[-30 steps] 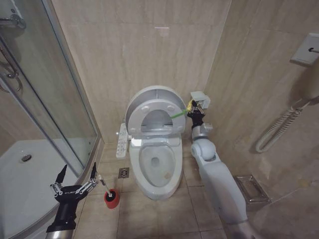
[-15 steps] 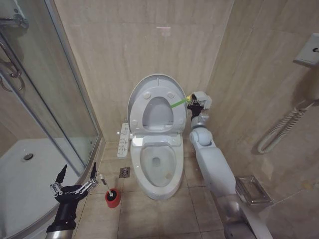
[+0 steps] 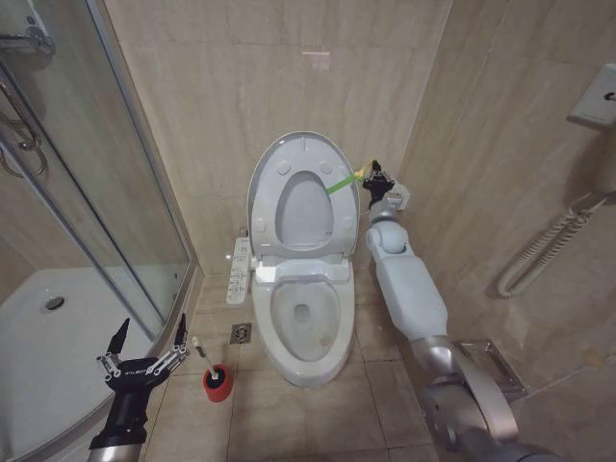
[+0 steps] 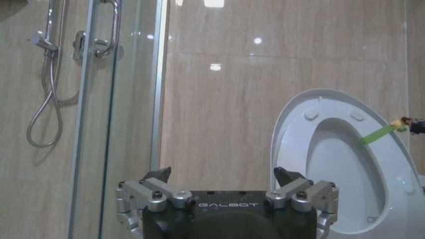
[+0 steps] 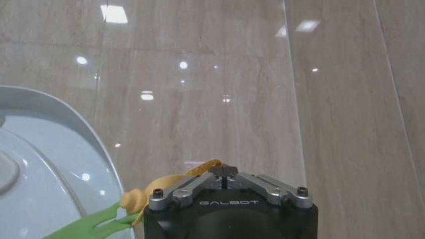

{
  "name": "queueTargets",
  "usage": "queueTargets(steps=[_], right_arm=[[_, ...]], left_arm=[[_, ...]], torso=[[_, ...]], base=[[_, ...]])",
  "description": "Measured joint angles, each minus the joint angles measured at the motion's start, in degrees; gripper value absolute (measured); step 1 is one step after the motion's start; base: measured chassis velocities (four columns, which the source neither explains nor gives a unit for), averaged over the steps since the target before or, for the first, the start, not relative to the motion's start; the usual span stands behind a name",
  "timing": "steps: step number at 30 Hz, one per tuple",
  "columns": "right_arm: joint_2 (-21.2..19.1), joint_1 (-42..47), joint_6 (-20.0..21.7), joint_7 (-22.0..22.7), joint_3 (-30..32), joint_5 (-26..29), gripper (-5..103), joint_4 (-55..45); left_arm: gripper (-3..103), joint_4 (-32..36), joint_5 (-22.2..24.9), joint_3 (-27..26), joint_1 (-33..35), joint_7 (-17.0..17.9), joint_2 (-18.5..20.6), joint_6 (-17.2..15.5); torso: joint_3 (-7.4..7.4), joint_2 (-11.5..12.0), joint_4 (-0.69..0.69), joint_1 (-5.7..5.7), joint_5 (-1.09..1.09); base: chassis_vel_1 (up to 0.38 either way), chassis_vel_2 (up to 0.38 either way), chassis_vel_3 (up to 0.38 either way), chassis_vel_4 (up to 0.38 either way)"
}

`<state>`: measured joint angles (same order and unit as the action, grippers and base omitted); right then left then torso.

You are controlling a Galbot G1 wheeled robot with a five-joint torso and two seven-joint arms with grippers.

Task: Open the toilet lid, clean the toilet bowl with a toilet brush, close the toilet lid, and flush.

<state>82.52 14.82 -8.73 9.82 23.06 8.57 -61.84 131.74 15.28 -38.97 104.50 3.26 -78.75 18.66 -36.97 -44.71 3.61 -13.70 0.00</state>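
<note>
- Toilet lid [image 3: 300, 197] raised nearly upright against the tiled back wall, seat ring lifted with it, underside facing the room.
- Yellow-green strap loop [image 3: 342, 183] stretched from the lid's right edge to the right gripper [image 3: 374, 176].
- Right gripper high beside the lid, close to the corner wall, fingers [image 5: 199, 183] clenched on the strap; in the right wrist view the tips meet with the yellow end of the strap [image 5: 136, 200] bunched just beside them.
- Toilet bowl [image 3: 308, 327] uncovered below, white button panel [image 3: 237, 270] at its left side.
- Toilet brush [image 3: 204, 354] standing in the small red holder cup [image 3: 218, 382] on the floor, left of the bowl, white handle tilted.
- Left gripper [image 3: 143, 350] low near the shower enclosure [image 3: 67, 318], just left of the brush and apart from it, fingers [image 4: 154, 174] spread wide and empty.
</note>
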Motion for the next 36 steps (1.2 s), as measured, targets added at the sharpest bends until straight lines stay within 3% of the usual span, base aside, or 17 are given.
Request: queueTargets(steps=[12,36], right_arm=[[2.63,-5.91,-3.16,-0.51,0.77,-4.00,0,10.09],[1.91,-6.35,-3.12,-1.35,0.36,-3.63,0,10.01]], left_arm=[[100,0.00,0.00,0.00,0.00,0.00,0.00,0.00],[100,0.00,0.00,0.00,0.00,0.00,0.00,0.00]], torso=[[0.00,0.00,0.01,0.00,0.00],[0.00,0.00,0.00,0.01,0.00]], base=[[0.000,0.000,0.000,0.000],[0.000,0.000,0.000,0.000]])
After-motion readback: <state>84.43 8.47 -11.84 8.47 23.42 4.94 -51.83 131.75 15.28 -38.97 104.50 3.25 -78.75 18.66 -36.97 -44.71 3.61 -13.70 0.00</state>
